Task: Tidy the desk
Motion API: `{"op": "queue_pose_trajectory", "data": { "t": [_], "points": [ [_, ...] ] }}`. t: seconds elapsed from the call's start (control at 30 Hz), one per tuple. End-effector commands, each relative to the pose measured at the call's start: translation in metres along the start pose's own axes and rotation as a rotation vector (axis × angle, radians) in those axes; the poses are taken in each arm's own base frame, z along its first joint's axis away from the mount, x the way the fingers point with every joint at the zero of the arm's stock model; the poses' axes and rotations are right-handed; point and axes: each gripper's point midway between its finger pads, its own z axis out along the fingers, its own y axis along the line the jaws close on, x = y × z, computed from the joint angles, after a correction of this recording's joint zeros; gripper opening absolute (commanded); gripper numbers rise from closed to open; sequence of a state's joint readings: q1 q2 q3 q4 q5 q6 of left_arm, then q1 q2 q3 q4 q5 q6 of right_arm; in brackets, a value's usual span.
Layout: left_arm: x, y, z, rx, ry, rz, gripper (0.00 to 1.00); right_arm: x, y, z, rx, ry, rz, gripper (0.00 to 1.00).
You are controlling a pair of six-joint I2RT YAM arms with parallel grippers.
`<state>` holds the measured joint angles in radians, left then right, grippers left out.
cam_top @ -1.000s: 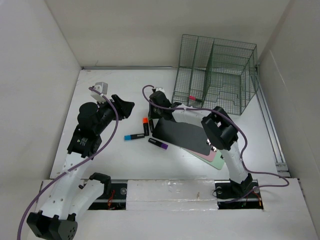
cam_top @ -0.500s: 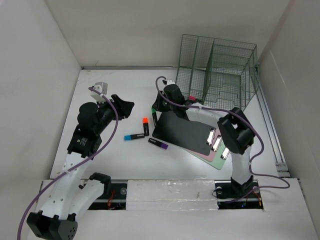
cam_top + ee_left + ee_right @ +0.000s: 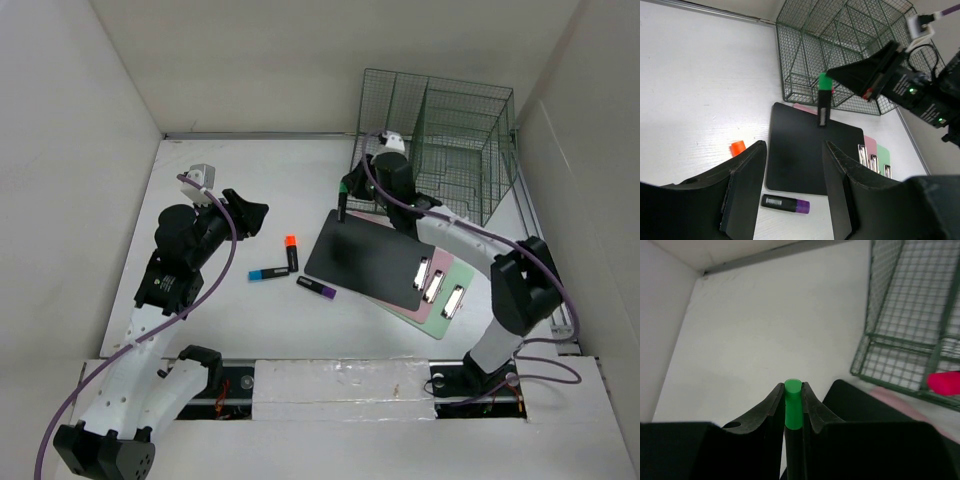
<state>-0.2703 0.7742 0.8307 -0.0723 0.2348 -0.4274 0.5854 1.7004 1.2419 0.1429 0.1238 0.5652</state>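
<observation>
The white desk (image 3: pixel 260 170) holds three loose markers: an orange-capped one (image 3: pixel 292 251), a blue one (image 3: pixel 267 273) and a purple-capped one (image 3: pixel 316 288). My right gripper (image 3: pixel 346 196) is shut on a black marker with a green cap (image 3: pixel 793 407), held upright above the far corner of the black clipboard (image 3: pixel 362 262), close to the front of the green wire rack (image 3: pixel 430 140). The marker also shows in the left wrist view (image 3: pixel 823 100). My left gripper (image 3: pixel 250 214) is open and empty, hovering left of the markers; the purple-capped marker (image 3: pixel 785 203) shows between its fingers, below them.
The black clipboard lies on a pink one (image 3: pixel 432 303) and a green one (image 3: pixel 457 300), metal clips at the near right. A pink marker (image 3: pixel 382 195) lies in the rack's front compartment. White walls close in on both sides and at the back.
My right gripper has risen from beside the loose markers and swung back and right toward the rack, carrying the green-capped marker. The left arm has not moved.
</observation>
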Motion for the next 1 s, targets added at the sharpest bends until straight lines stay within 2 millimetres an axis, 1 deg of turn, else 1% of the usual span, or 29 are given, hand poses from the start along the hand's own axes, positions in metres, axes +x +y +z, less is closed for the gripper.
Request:
{"op": "queue_pose_trajectory", "data": {
  "t": [0.0,0.03,0.07,0.1,0.13,0.17,0.2,0.23,0.3,0.33,0.37,0.43,0.47,0.5,0.53,0.67,0.73,0.87,0.93,0.97],
  "points": [
    [-0.009,-0.005,-0.003,0.024,-0.039,0.009,0.44,-0.054,-0.023,-0.016,0.092,-0.182,-0.005,0.00],
    [-0.008,-0.004,-0.002,0.022,-0.032,0.008,0.44,-0.060,-0.033,-0.020,0.122,-0.202,-0.008,0.00],
    [-0.008,-0.006,-0.002,0.029,-0.031,0.009,0.44,-0.078,-0.048,-0.028,0.181,-0.262,-0.002,0.00],
    [-0.006,-0.005,-0.002,0.029,-0.028,0.008,0.44,-0.083,-0.054,-0.032,0.215,-0.289,-0.031,0.00],
    [-0.007,-0.006,-0.003,0.032,-0.035,0.010,0.44,-0.095,-0.063,-0.037,0.254,-0.336,-0.039,0.00],
    [-0.008,-0.006,-0.003,0.030,-0.037,0.008,0.44,-0.103,-0.077,-0.044,0.330,-0.387,-0.046,0.00],
    [-0.009,-0.006,-0.003,0.030,-0.037,0.008,0.44,-0.108,-0.083,-0.048,0.368,-0.408,-0.076,0.00],
    [-0.007,-0.005,-0.001,0.027,-0.029,0.007,0.44,-0.117,-0.090,-0.051,0.394,-0.445,-0.077,0.00],
    [-0.005,-0.006,-0.001,0.036,-0.022,0.006,0.44,-0.125,-0.101,-0.054,0.444,-0.479,-0.110,0.00],
    [-0.007,-0.007,-0.002,0.038,-0.030,0.006,0.44,-0.132,-0.100,-0.055,0.449,-0.513,-0.113,0.00],
    [-0.007,-0.006,-0.001,0.035,-0.030,0.006,0.44,-0.136,-0.105,-0.057,0.482,-0.538,-0.119,0.00],
    [-0.006,-0.005,0.000,0.030,-0.024,0.006,0.44,-0.140,-0.120,-0.054,0.524,-0.557,-0.144,0.00],
    [-0.007,-0.006,0.000,0.032,-0.024,0.006,0.44,-0.142,-0.120,-0.052,0.525,-0.565,-0.148,0.00],
    [-0.005,-0.005,0.000,0.032,-0.021,0.006,0.44,-0.145,-0.124,-0.051,0.541,-0.571,-0.165,0.00],
    [-0.006,-0.006,-0.001,0.035,-0.026,0.007,0.44,-0.142,-0.127,-0.044,0.548,-0.564,-0.175,0.00],
    [-0.007,-0.005,0.001,0.026,-0.024,0.007,0.44,-0.141,-0.132,-0.034,0.572,-0.563,-0.212,0.00],
    [-0.007,-0.005,0.000,0.028,-0.027,0.009,0.44,-0.141,-0.133,-0.032,0.579,-0.567,-0.226,0.00],
    [-0.006,-0.003,0.002,0.019,-0.021,0.009,0.44,-0.131,-0.141,-0.022,0.593,-0.554,-0.242,0.00],
    [-0.005,-0.004,0.002,0.024,-0.020,0.009,0.44,-0.131,-0.142,-0.021,0.599,-0.554,-0.251,0.00],
    [-0.006,-0.003,0.002,0.019,-0.023,0.009,0.44,-0.127,-0.140,-0.019,0.599,-0.550,-0.262,0.00]
  ]
}}
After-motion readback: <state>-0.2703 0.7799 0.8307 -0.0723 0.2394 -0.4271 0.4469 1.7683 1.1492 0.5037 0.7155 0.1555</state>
